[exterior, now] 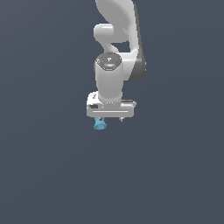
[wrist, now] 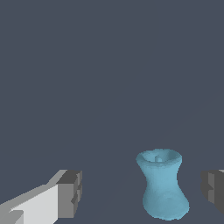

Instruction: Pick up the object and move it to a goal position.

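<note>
The light-blue spool (wrist: 162, 183) stands between my two fingers, nearer one than the other: in the wrist view a narrow gap separates it from the dark pad (wrist: 213, 189) on one side, and a much wider gap from the grey pad (wrist: 70, 193) on the other. It has a flared round end with a small hollow in it, a pinched waist, and a broader rounded end below. Neither pad touches it. My fingers are spread wide, and my gripper (wrist: 142, 192) holds nothing. In the exterior view the spool (exterior: 99, 125) peeks out just beneath the white hand (exterior: 110, 110), toward that view's left end of it. All around is plain dark grey-blue ground (exterior: 48, 175); whether the spool rests on it I cannot tell.
</note>
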`<state>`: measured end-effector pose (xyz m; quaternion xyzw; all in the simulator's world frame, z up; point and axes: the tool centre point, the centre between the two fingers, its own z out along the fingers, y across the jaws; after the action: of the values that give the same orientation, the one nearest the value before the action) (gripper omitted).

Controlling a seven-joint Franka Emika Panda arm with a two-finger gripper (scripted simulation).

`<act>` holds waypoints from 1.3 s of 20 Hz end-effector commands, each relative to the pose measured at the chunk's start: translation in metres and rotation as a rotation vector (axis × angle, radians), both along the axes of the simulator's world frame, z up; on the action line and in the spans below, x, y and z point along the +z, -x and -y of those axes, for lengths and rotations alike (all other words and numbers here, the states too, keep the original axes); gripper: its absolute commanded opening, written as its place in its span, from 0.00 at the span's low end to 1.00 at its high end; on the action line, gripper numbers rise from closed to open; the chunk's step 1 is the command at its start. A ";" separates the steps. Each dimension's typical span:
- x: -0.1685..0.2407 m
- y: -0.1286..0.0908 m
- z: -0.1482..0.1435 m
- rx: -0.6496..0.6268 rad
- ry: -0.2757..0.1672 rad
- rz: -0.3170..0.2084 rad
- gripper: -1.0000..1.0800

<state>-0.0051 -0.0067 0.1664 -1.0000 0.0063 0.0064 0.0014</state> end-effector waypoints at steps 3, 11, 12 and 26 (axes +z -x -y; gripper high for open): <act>0.001 0.000 0.000 0.001 -0.001 0.001 0.96; 0.013 -0.004 0.005 0.019 -0.011 0.021 0.96; 0.014 -0.005 0.005 0.019 -0.012 0.022 0.96; -0.022 0.022 0.030 0.068 -0.005 0.018 0.96</act>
<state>-0.0211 -0.0313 0.1518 -0.9997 -0.0229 -0.0032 0.0046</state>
